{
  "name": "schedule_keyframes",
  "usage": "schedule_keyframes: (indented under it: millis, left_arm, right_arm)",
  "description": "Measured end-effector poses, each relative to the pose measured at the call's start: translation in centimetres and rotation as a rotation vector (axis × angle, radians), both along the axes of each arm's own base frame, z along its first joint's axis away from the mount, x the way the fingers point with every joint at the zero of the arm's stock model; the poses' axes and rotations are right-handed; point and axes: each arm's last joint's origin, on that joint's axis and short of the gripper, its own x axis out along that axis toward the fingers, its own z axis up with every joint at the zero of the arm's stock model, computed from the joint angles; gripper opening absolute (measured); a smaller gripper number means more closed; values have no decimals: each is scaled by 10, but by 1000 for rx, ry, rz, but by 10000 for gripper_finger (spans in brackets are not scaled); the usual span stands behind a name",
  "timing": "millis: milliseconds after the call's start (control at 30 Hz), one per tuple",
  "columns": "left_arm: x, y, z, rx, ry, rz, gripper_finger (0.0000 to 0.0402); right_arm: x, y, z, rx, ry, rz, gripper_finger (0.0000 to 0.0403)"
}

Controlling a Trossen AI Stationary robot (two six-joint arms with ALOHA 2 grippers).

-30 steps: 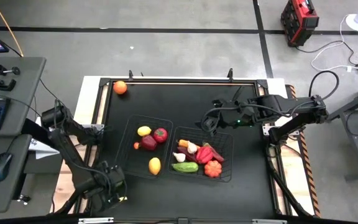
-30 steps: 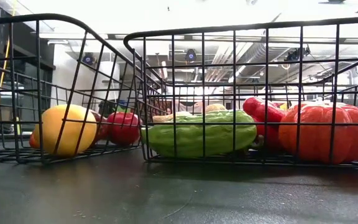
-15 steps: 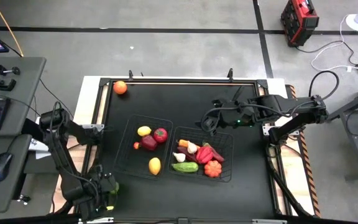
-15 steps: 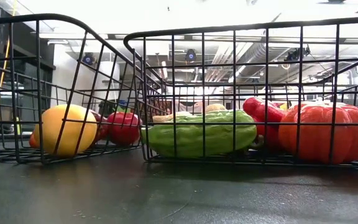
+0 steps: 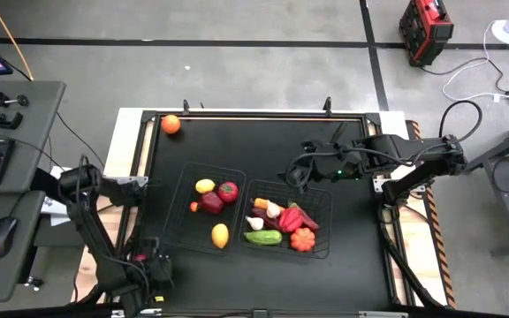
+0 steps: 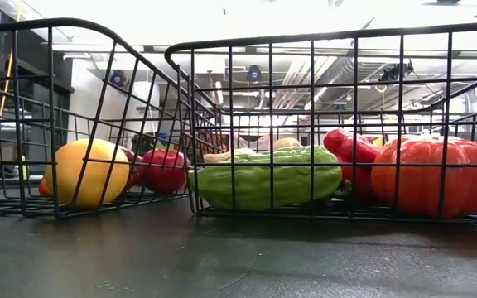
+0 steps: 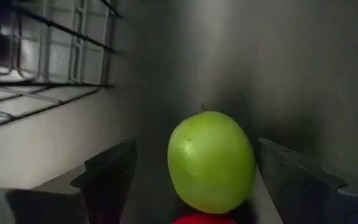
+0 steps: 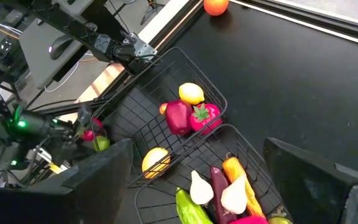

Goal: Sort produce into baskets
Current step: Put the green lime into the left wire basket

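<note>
Currently, as logged at this moment:

Desk: black-topped desk (image 5: pixel 343 256) carrying two shallow black wire-mesh baskets side by side near its middle.

Left basket: the left-hand wire basket (image 5: pixel 184 181) holds a small yellow lemon (image 5: pixel 204 185), a red apple with a green stalk (image 5: pixel 228 191), a dark red pepper (image 5: pixel 211 203) touching that apple, and a larger yellow lemon (image 5: pixel 220 235) near the front edge.

Right basket: the right-hand wire basket (image 5: pixel 318 205) holds a green cucumber (image 5: pixel 263 237), a small orange pumpkin (image 5: pixel 302 239), a red pepper (image 5: pixel 291 218), white garlic (image 5: pixel 254 223) and several more pieces packed close together.

Low view: big lemon (image 6: pixel 85 172) at the front of the left basket; cucumber (image 6: pixel 269 177) and pumpkin (image 6: pixel 431 176) along the front wall of the right one.

Loose piece: a round orange fruit (image 5: pixel 171 124) lies alone at the far left corner of the desk, well apart from both baskets.

Left hand: left hand (image 5: pixel 153 274) low at the desk's near left corner. Its wrist view shows a round green apple (image 7: pixel 211 160) between its dark fingers (image 7: pixel 107 180), with a gap on one side; cannot tell whether it is clamped. Something red (image 7: pixel 207 219) sits just beneath the apple.

Right hand: right hand (image 5: pixel 297 177) hovers over the far edge of the right basket, fingers (image 8: pixel 98 177) spread wide, carrying nothing.
</note>
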Motion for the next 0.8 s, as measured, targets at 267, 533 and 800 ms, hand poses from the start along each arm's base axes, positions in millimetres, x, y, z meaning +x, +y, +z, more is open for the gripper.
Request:
schedule_keyframes:
  millis: [267, 533, 800]
  left_arm:
    - [1, -12, -22, -37, 68, 37, 317]
    - [1, -13, -23, -52, 42, 93, 290]
    - [5, -12, -22, -52, -68, 148, 173]
  right_arm:
    - [0, 0, 0, 0, 1, 0, 353]
    - [6, 2, -5, -6, 18, 2, 353]
    - [6, 3, -5, -5, 20, 9, 353]
